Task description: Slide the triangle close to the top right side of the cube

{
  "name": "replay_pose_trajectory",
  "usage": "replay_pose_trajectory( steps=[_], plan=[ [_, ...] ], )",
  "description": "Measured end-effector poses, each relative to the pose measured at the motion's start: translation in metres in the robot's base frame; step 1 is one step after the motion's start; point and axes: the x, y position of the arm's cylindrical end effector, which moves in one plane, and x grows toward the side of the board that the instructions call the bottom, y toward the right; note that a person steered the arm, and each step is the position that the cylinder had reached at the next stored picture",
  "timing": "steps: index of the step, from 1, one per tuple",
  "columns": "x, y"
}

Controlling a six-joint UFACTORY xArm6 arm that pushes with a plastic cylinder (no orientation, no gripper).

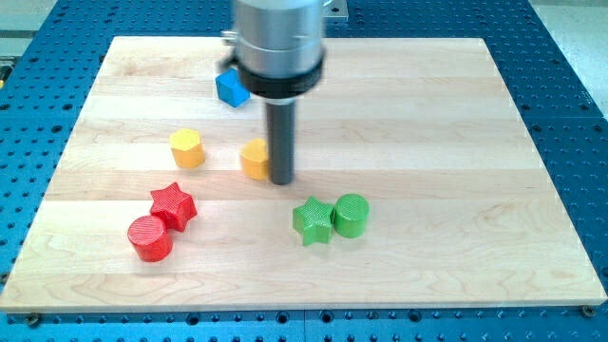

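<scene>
My tip is sitting against the right side of a yellow block, which the rod is partly hiding, so I am not able to say whether this is the triangle; if it is not, any push is shifting the wrong piece; the blue cube is lying toward the view's top, partly behind the arm's housing, so its top right side is hard to judge and I am risking a nudge to the cube itself; a push off-centre is likely spinning the block away. There is no claw, only the rod, hanging upright from the housing, tip on the board; the yellow hexagon is lying well left.
</scene>
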Motion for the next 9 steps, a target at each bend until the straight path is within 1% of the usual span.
replay_pose_trajectory(
  steps=[1, 2, 3, 4, 5, 6, 7, 8, 9],
  plan=[
    [-0.009, -0.034],
    [-0.040, 0.012],
    [-0.120, 0.010],
    [-0.176, 0.071],
    [-0.248, 0.088],
    [-0.272, 0.065],
    [-0.268, -0.007],
    [-0.267, -0.022],
    [-0.210, -0.019]
  ],
)
